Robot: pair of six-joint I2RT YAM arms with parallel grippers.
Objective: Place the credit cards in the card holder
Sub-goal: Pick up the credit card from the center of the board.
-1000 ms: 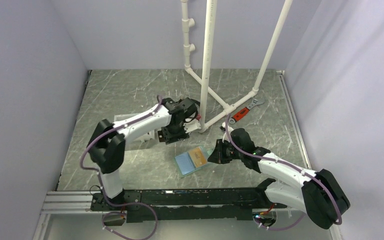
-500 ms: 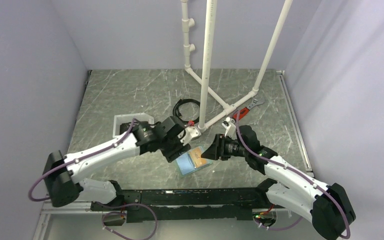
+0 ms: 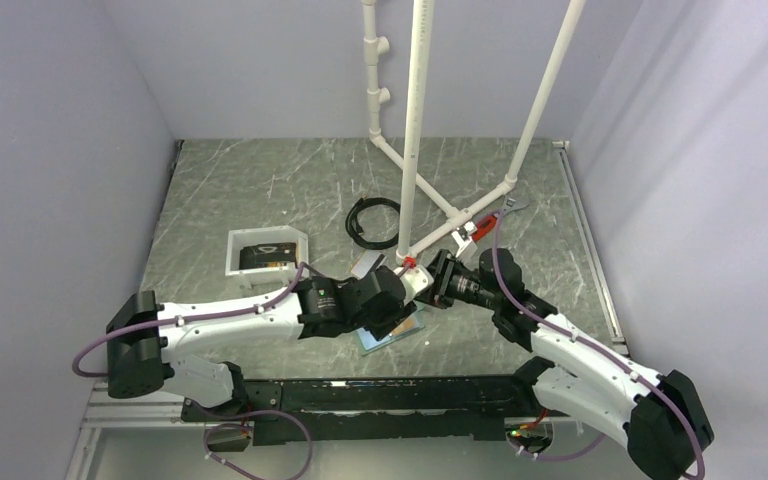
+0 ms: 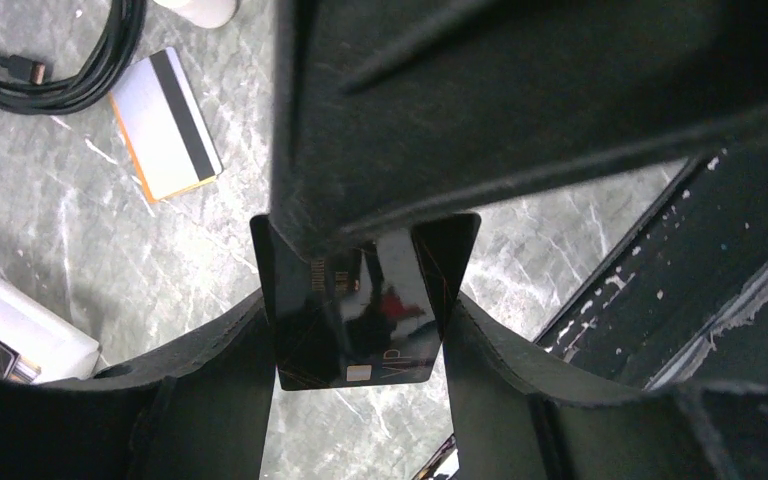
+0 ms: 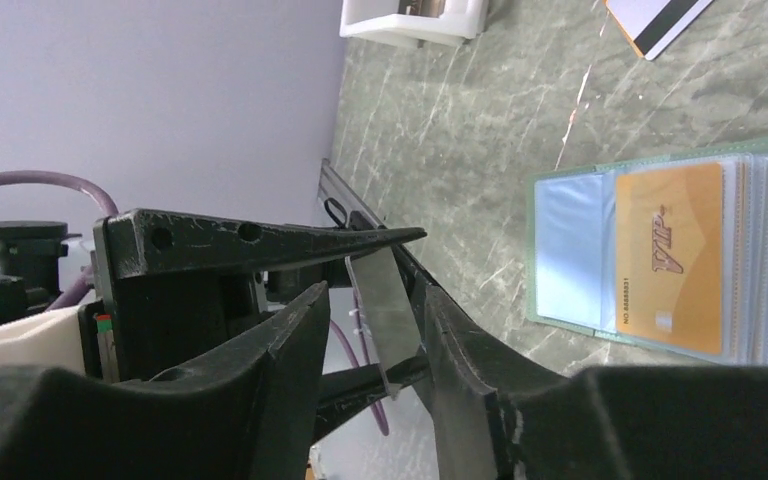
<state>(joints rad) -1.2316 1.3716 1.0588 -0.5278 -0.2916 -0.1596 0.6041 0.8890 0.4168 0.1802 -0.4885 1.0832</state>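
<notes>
Handover, I judge: my left fingers clench the black card by its edges, my right fingers stand apart around it. Next, right closes, left releases, toward the holder.

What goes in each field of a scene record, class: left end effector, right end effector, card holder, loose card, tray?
left end effector: shut on the black card, gripped by its side edges
right end effector: open, that card's edge in the gap
card holder: lying open on the table, an orange card in a pocket
loose card: stripe side up on the table, near the black cable
white tray: holds something dark
</notes>
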